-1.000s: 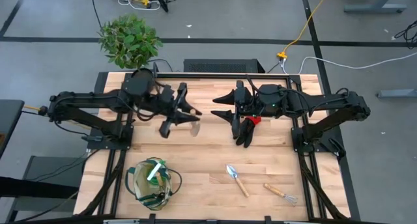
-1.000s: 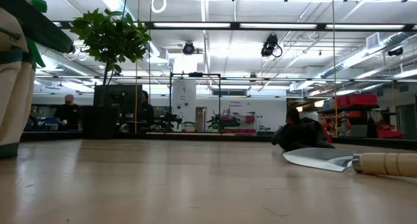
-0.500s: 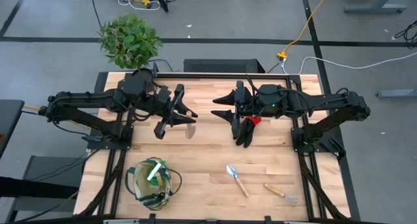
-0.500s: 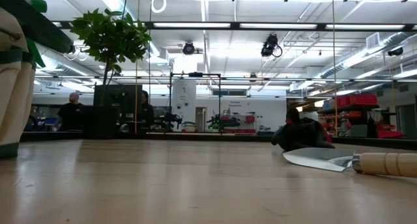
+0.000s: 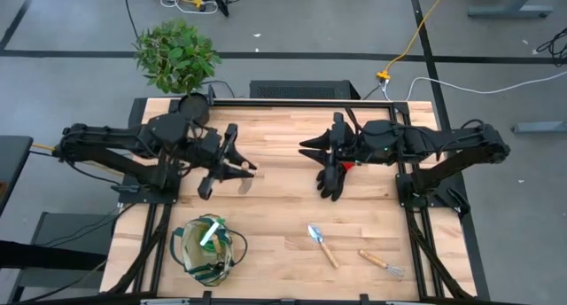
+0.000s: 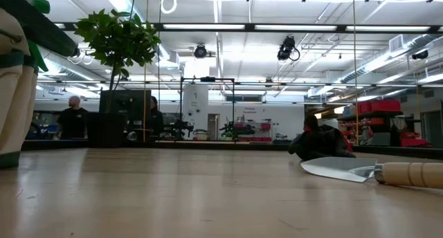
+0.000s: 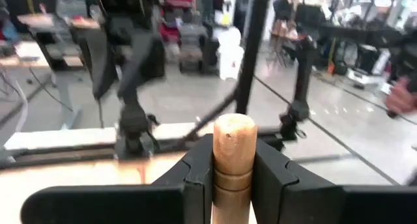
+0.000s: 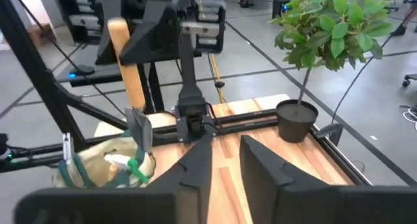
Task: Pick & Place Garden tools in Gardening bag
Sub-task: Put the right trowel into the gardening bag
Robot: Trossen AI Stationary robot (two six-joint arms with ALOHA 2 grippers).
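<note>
Clamping a stiff, light trowel (image 5: 241,175) by its wooden handle, the left gripper (image 5: 226,163) hangs beyond the gardening bag (image 5: 206,249); right gripper (image 8: 221,160) empty, fingers slightly parted.

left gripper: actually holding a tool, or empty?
Holding. The left gripper is shut on a wooden-handled trowel: its handle sits clamped between the fingers, and the right wrist view shows the blade hanging down, off the table.

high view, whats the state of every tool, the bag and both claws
left claw: shut on held trowel, raised
right claw: over glove, not holding it
glove: lying on table
loose trowel: flat on table
hand fork: flat on table
bag: upright, open, spray bottle inside
</note>
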